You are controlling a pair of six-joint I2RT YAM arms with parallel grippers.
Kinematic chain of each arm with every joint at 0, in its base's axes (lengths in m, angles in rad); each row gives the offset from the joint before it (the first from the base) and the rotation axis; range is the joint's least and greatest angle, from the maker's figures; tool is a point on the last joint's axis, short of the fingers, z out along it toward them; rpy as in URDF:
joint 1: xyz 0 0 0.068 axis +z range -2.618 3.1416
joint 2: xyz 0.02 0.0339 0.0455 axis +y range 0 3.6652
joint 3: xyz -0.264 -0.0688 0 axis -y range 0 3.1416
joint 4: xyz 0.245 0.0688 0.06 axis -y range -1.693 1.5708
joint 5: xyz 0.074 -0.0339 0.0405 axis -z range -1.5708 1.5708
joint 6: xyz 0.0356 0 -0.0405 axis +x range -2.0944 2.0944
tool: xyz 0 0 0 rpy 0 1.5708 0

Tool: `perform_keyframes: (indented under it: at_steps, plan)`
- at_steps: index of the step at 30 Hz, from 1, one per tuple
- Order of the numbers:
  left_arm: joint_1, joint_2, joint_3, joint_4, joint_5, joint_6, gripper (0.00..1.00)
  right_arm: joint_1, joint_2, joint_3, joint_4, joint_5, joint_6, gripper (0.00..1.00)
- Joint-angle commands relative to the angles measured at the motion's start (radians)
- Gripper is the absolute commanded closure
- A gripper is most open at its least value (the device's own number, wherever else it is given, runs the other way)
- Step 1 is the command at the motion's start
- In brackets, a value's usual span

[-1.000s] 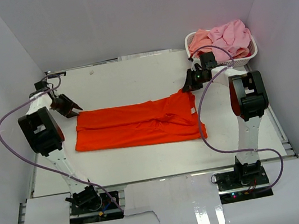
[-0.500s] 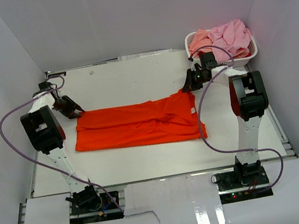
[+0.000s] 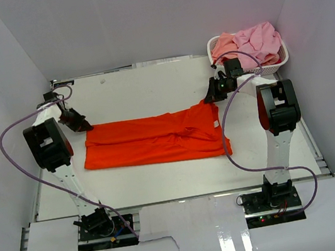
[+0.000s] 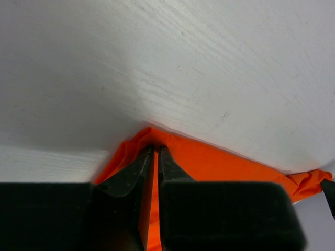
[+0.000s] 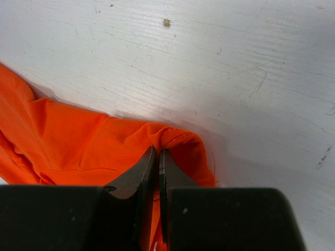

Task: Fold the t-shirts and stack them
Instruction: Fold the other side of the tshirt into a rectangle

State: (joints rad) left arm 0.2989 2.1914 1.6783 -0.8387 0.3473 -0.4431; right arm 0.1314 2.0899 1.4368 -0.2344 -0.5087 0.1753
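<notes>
Orange-red cloth t-shirt [image 3: 154, 140], folded into a long band, lies flat on the white surface [image 3: 149, 90] between our arms. Our left pincer [image 3: 83, 125] pinches its far left corner, and our right pincer [image 3: 209, 99] pinches its far right corner. A light pink t-shirt [image 3: 257, 37] and a salmon-peach t-shirt [image 3: 223, 45] sit heaped in the white perforated plastic basket [image 3: 276, 65] at far right.

No text, label, brand, number or sign can be read in any view: not on the orange t-shirt [image 3: 154, 140], the white basket [image 3: 268, 69] or the table [image 3: 149, 90].
</notes>
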Motion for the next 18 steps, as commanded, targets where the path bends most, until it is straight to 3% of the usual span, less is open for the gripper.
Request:
perform_keyframes:
  at_steps: [1,5,7,10,13,16,18]
  plan:
    - [0.000,0.022,0.024,0.001,-0.027,0.009,0.82,0.004,-0.004,0.028,0.007,-0.019,-0.013,0.92]
    - [0.000,0.039,0.034,0.006,-0.024,0.001,0.90,0.004,-0.004,0.027,0.007,-0.019,-0.013,0.92]
    - [0.000,0.048,0.046,0.006,-0.022,-0.002,1.00,0.004,-0.005,0.024,0.009,-0.021,-0.014,0.92]
    - [0.000,0.062,0.057,0.006,-0.018,-0.006,1.00,0.004,-0.005,0.024,0.009,-0.021,-0.014,0.92]
    - [0.000,0.057,0.051,0.006,-0.010,-0.009,0.71,0.004,-0.004,0.027,0.006,-0.019,-0.016,0.92]
    - [0.000,0.045,0.047,0.004,-0.037,-0.008,0.57,0.004,-0.004,0.030,0.006,-0.021,-0.016,0.92]
    - [0.000,0.042,0.049,0.004,-0.041,-0.006,0.56,0.004,0.001,0.031,0.004,-0.021,-0.016,0.92]
